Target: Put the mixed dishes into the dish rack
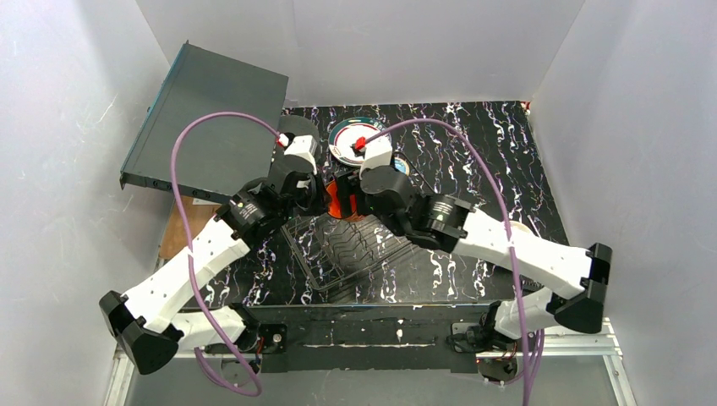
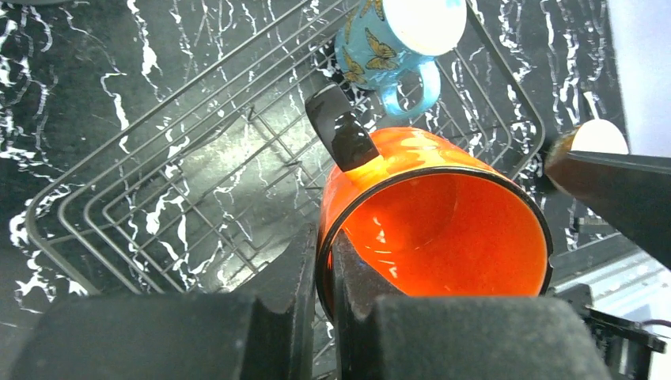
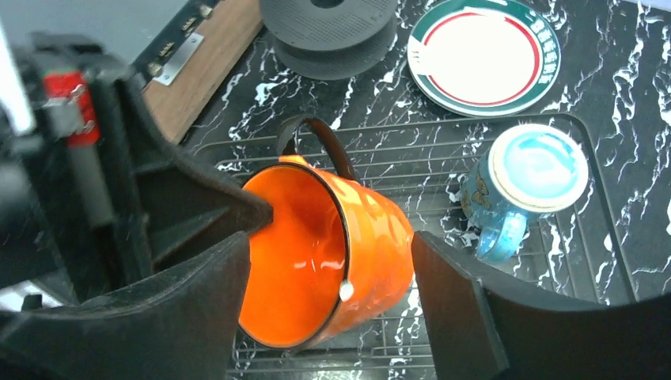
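The small orange cup (image 1: 342, 201) (image 2: 427, 229) (image 3: 332, 245) hangs tilted on its side above the dish rack (image 1: 338, 254) (image 2: 158, 206) (image 3: 443, 134). My left gripper (image 1: 320, 196) (image 2: 324, 253) is shut on its rim, with one finger inside and one outside. Around the cup my right gripper (image 1: 359, 199) (image 3: 332, 241) is open, and its right finger stands apart from the cup's wall. The blue mug (image 2: 388, 47) (image 3: 522, 182) sits in a far corner of the rack. On the table beyond the rack lies the green-and-red rimmed plate (image 1: 347, 135) (image 3: 483, 55).
A black spool-like disc (image 3: 328, 28) sits left of the plate. The flat grey-black box (image 1: 203, 118) leans at the back left. A cream bowl (image 1: 518, 227) shows partly behind my right arm. White walls close in both sides.
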`<state>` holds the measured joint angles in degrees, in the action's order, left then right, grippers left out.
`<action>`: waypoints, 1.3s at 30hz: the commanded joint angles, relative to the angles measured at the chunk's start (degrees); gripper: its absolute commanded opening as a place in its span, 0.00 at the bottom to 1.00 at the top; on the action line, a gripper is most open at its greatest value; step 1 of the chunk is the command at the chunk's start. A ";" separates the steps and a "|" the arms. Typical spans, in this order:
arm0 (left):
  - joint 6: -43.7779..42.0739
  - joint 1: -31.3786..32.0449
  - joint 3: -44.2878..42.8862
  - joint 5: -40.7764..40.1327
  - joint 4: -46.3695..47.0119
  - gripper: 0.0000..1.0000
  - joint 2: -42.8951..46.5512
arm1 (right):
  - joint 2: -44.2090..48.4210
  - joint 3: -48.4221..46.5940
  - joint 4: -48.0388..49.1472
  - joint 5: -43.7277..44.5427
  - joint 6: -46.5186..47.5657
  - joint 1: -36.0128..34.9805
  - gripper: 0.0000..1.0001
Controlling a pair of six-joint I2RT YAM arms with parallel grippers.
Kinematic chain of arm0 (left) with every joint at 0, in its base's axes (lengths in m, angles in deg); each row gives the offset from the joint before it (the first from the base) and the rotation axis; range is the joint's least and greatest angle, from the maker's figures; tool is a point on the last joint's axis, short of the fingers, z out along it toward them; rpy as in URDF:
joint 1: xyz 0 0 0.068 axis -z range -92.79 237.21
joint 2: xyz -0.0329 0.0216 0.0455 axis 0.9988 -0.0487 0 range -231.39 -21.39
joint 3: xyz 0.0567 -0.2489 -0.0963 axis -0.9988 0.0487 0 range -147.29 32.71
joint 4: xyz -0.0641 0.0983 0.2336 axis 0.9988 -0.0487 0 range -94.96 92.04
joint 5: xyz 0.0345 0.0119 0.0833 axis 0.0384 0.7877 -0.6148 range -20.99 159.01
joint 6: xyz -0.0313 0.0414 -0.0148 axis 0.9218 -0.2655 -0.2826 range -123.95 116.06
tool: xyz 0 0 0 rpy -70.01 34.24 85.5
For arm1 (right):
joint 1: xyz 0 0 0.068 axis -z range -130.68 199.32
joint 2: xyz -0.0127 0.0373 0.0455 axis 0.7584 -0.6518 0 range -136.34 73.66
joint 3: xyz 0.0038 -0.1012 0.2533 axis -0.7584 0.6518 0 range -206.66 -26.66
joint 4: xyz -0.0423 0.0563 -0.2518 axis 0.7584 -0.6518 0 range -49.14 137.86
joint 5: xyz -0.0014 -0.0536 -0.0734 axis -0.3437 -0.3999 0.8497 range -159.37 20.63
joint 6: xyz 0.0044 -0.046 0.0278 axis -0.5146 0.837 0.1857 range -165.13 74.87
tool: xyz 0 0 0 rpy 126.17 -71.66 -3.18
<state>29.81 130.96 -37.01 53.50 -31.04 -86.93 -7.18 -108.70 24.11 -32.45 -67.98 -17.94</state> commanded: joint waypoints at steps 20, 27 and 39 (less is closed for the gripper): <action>-3.26 -7.95 20.34 43.64 34.87 0.00 19.07 | 13.74 9.48 18.04 -88.44 -12.77 36.25 0.98; -0.96 -7.98 24.00 48.38 43.10 0.00 22.01 | 7.55 14.43 39.61 -102.08 -32.76 36.11 0.93; 1.18 -8.03 25.75 52.31 51.32 0.00 22.22 | 3.53 17.96 57.25 -101.53 -44.51 31.08 0.86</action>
<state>29.86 123.31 -10.76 103.20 12.89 -65.88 -2.56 -92.00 68.30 -131.98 -104.57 14.84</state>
